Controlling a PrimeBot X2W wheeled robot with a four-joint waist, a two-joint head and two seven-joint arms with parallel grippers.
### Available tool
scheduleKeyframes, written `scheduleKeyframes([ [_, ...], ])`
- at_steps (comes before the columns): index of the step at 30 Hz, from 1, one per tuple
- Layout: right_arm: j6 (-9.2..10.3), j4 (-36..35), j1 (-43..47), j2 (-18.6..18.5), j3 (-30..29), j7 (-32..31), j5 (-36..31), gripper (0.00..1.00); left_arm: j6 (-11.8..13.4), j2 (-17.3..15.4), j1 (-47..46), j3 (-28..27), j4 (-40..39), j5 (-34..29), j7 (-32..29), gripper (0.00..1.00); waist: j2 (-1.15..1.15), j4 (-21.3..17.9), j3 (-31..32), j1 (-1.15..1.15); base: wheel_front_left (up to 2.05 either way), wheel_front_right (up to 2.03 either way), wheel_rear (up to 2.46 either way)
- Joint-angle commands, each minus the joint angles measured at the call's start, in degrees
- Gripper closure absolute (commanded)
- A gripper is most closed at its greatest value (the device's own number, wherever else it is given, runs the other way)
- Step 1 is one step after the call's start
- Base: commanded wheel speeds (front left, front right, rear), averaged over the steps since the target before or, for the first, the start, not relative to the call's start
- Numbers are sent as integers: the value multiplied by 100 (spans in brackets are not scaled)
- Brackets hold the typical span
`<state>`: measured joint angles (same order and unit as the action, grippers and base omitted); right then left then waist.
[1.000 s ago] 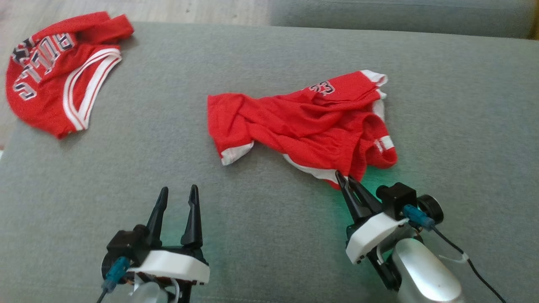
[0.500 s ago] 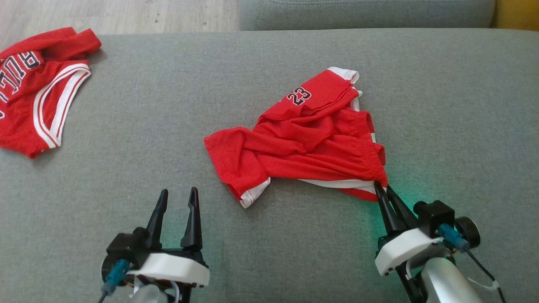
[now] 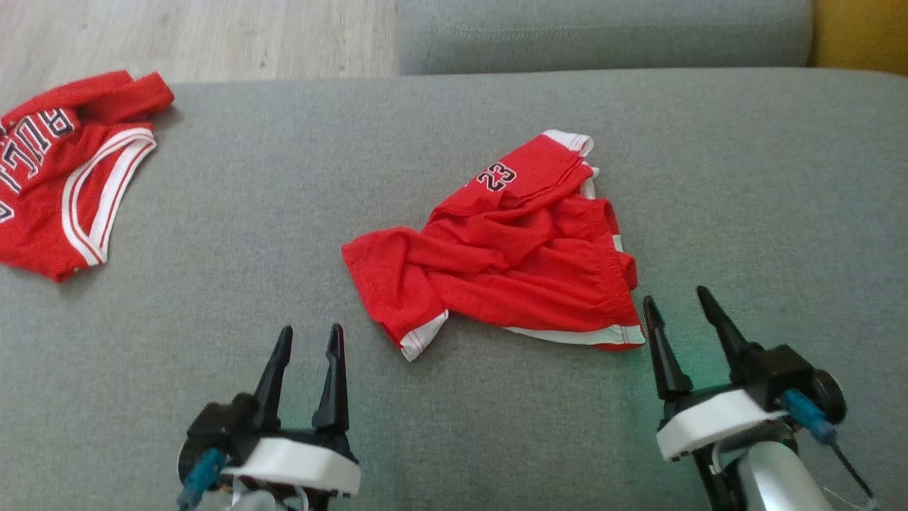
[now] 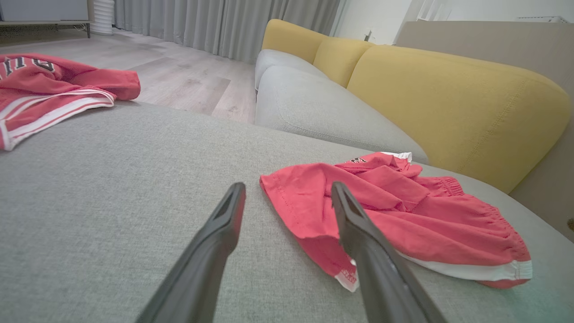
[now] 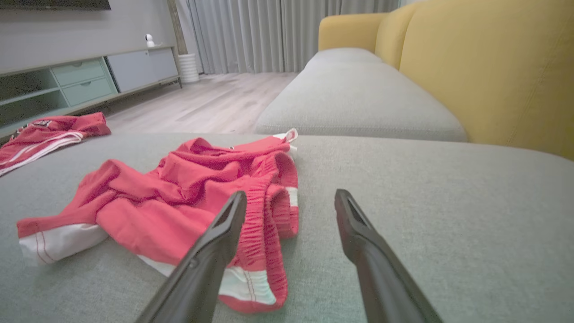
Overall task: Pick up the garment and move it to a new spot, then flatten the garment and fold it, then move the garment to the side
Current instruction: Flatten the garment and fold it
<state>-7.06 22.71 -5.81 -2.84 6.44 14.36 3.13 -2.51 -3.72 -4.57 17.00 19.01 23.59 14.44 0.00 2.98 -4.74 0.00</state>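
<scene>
Released: my right gripper [image 3: 674,296] has let go of the shorts [image 3: 511,277] and stands wide, empty, at their 4 o'clock. Left gripper [image 3: 311,328], also wide and empty, sits at their 7. Shorts lie bunched midway on the cushion [image 3: 213,298]; I'd pinch opposite hems and pull apart gently.

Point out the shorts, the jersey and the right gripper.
shorts [image 3: 525,284], head view, middle of the red cloth.
jersey [image 3: 32,234], head view, red chest panel.
right gripper [image 3: 674,294], head view, midway between its fingertips.
</scene>
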Motion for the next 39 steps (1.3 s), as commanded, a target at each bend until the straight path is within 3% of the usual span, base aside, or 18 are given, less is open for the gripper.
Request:
scheduleKeyframes([
  [1, -43, -364, -15, -4, 41, 63, 46, 0, 11, 17, 3, -169, -207, -38, 56, 0, 0, -35, 108, 0, 0, 0, 0],
  [12, -43, -805, 282, -4, -118, 63, 112, 0, 106, 38, 424, -363, -207, 17, 56, 0, 0, -113, 499, 0, 0, 0, 0],
  [29, -43, -533, 273, -4, -17, 63, 250, 0, 132, -21, 503, -482, -182, -126, 56, 0, 0, -20, 522, 0, 0, 0, 0],
  [39, -43, -437, 171, -4, -2, 63, 171, 0, -258, 53, 151, 344, 159, 27, -329, 0, 0, -109, 197, 0, 0, 0, 0],
])
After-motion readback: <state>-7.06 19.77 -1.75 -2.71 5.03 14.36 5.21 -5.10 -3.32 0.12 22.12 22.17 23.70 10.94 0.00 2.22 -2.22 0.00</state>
